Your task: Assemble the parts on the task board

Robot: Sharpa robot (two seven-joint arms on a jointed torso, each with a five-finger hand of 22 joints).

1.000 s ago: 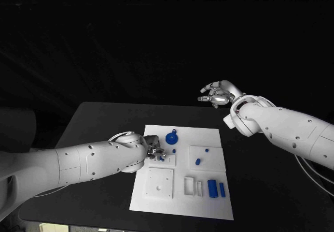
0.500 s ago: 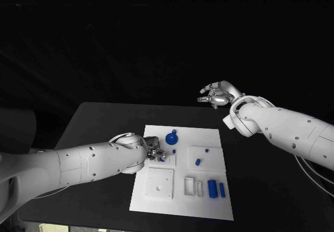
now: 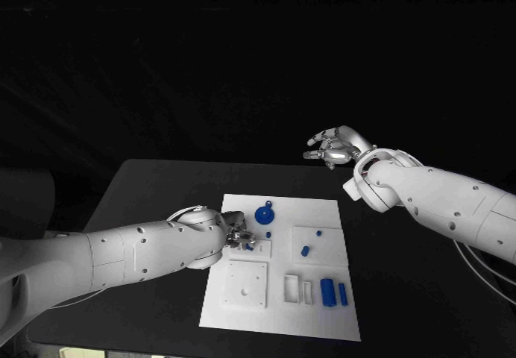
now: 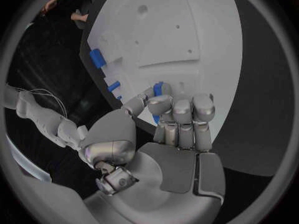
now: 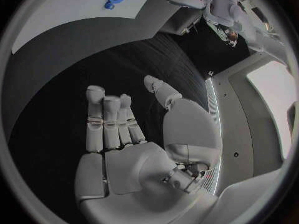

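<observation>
Your left hand [image 3: 238, 237] pinches a blue part [image 4: 157, 89] over the board [image 3: 282, 317]; lower it straight and release only once seated. Your right hand [image 3: 335, 145] hovers open, holding nothing, beyond the bench.

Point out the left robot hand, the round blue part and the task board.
left robot hand [image 4: 177, 119], left wrist view, on the curled fingers holding a small blue part.
round blue part [image 3: 265, 216], head view, on its disc.
task board [image 3: 282, 322], head view, on a bare near part of the plate.
</observation>
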